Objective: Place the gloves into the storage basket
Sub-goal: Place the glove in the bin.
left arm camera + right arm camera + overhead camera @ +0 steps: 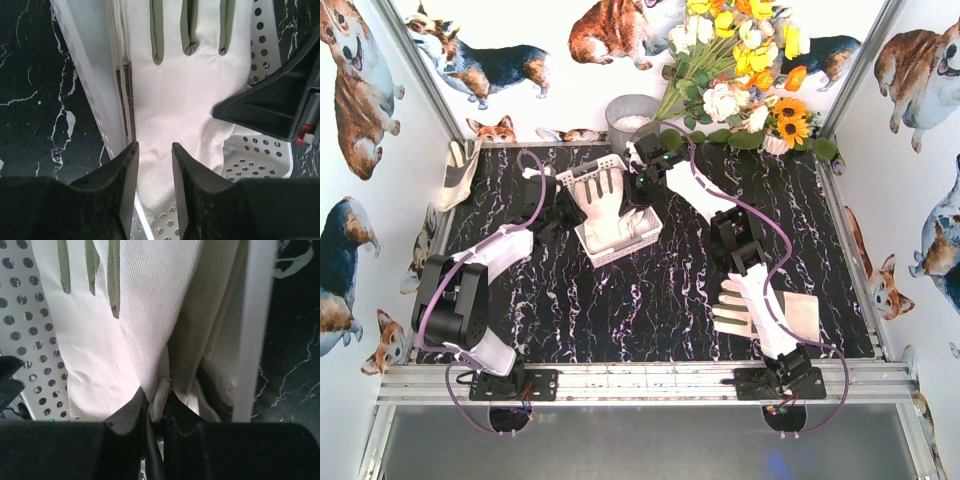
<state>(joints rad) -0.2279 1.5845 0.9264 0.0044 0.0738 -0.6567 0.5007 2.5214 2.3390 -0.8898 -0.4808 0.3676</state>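
The white storage basket (630, 245) stands at the back middle of the table with a cream-white glove (600, 205) lying in it, grey finger patches up. My left gripper (567, 205) is at the basket's left wall; in the left wrist view (155, 162) its jaws stand apart over the glove's cuff (185, 100), with the perforated bottom (265, 150) beside it. My right gripper (642, 185) is at the basket's right side. In the right wrist view (157, 407) it is shut on a rolled edge of the glove (150, 300), next to the basket wall (255, 330).
Two more gloves (738, 300) (802, 315) lie at the near right, partly under my right arm. Another glove (455, 175) hangs at the far left edge. A grey metal bucket (630, 118) and a flower bunch (740, 70) stand behind the basket.
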